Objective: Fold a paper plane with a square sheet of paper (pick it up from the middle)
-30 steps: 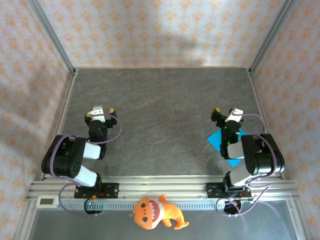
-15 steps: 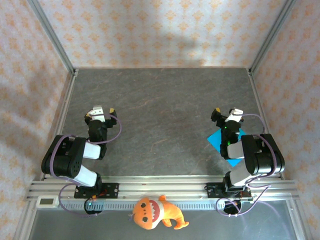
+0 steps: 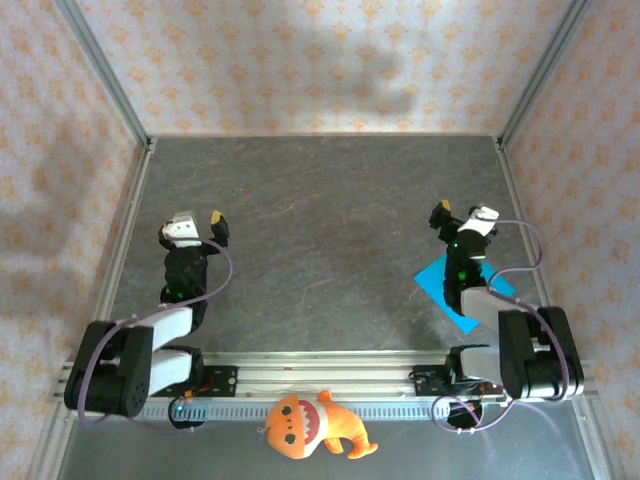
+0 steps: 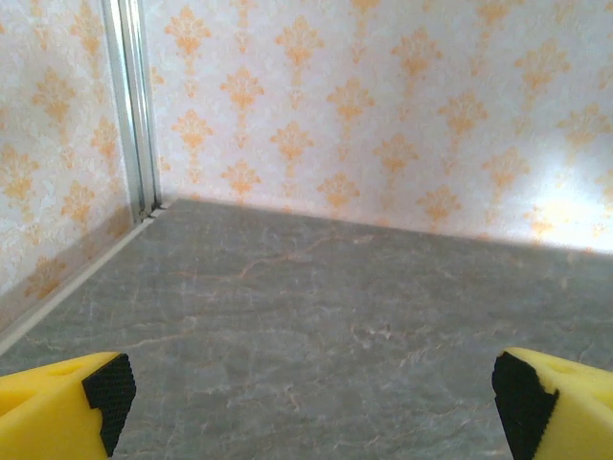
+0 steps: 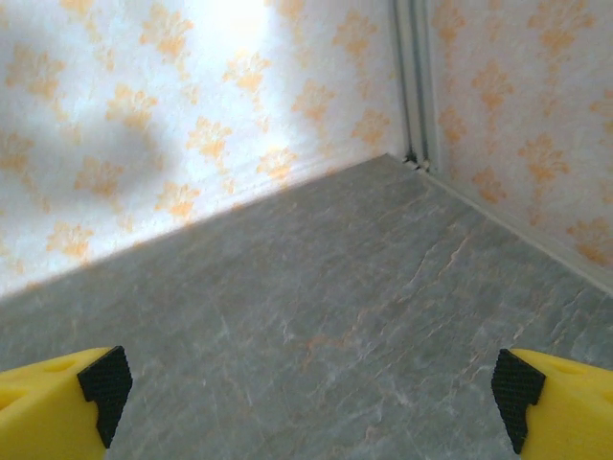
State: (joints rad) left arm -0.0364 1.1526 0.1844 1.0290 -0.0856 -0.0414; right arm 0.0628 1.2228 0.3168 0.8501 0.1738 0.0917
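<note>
cyan-blue square sheet of paper (image 3: 436, 284) lies on the grey surface (image 3: 320, 220) at near right, partly under the right arm (image 3: 470, 290). right jaws spread wide, gripping nothing, held over the surface just past the sheet's far corner. left arm (image 3: 180, 290) well apart on the left, left jaws spread too, yellow fingertips (image 4: 57, 407) far apart. orange plush toy (image 3: 315, 425) at the near rail.

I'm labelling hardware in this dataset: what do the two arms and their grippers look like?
Both the left arm and right arm are black with white segments, each trailed by a lilac cable. The left gripper and right gripper have yellow fingers with black pads at the tips.
</note>
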